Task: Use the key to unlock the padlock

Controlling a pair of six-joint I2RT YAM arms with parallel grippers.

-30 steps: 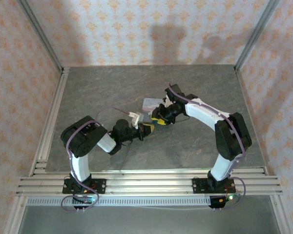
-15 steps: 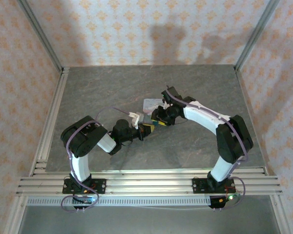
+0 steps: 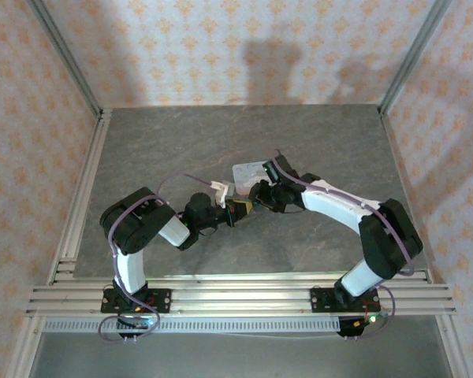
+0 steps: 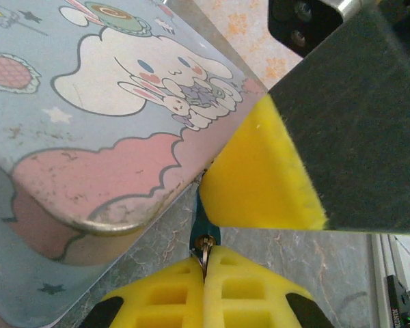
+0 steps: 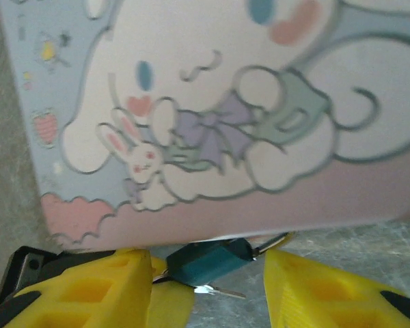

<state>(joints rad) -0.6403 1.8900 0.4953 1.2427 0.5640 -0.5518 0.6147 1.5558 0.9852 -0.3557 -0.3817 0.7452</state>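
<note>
- Two arms reach inward over the grey stone-patterned worktop (image 3: 165, 142), and their tips come together beside a pale blue cartoon tin (image 4: 89, 102) near the middle.
- The left gripper (image 4: 205, 263) comes in from the left. Its yellow jaws are pressed together with almost no gap, and they pinch the key (image 4: 205, 247), a thin sliver of silvery metal standing up between the tips.
- The padlock (image 5: 208, 263) has a small teal-blue body and is up in the air above the worktop, between the right gripper's fingers. Its silvery shackle (image 5: 273, 240) points toward the right-hand finger in the right wrist view.
- From the left wrist, the padlock shows as a sliver of teal directly above the pinched key and touching it. I cannot tell whether the blade is seated in the keyway.
- The right gripper (image 5: 208, 258) has its jaws spread wide, with a yellow finger (image 5: 328, 294) on each side of the padlock. The lock's body sits in the gap, closer to one finger, and neither pad clearly clamps it.
- A short bright strip of metal pokes out just under the padlock's body in the right wrist view.
- The tin's lid, printed with a white long-eared character and small rabbits, faces up and is closed.
</note>
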